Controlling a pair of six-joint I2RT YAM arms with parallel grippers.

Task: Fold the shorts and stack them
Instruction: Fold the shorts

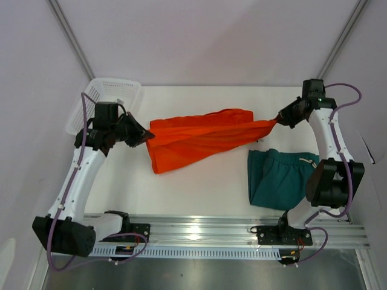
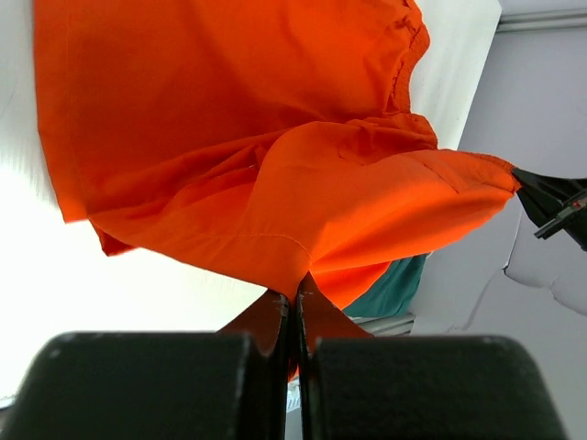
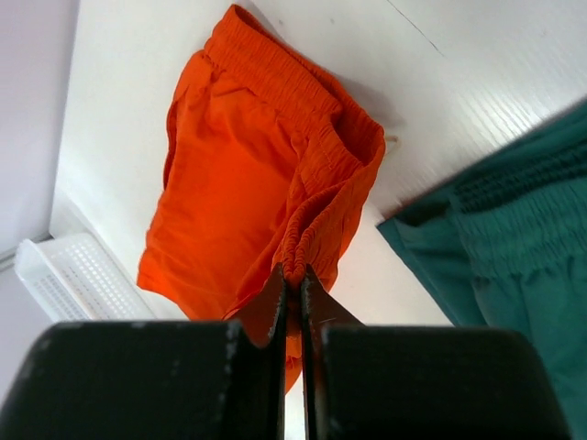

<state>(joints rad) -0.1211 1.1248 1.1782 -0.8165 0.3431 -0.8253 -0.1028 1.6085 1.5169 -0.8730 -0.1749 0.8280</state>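
The white table (image 1: 205, 187) held everything. Across its middle the orange shorts (image 1: 193, 138) were stretched between both grippers, with the waistband end toward the right and the lower folds sagging at the left. Whether the sag touched the table was hard to tell from above. The teal shorts (image 1: 275, 178) lay flat at the right, near the front edge, just below the orange pair's right end. The basket (image 1: 112, 96) sat in the far left corner. The left gripper (image 1: 148, 136) was clamped on the orange shorts' left edge, jaws pressed together on the cloth. The right gripper (image 1: 278, 119) pinched the gathered waistband, likewise closed on it.
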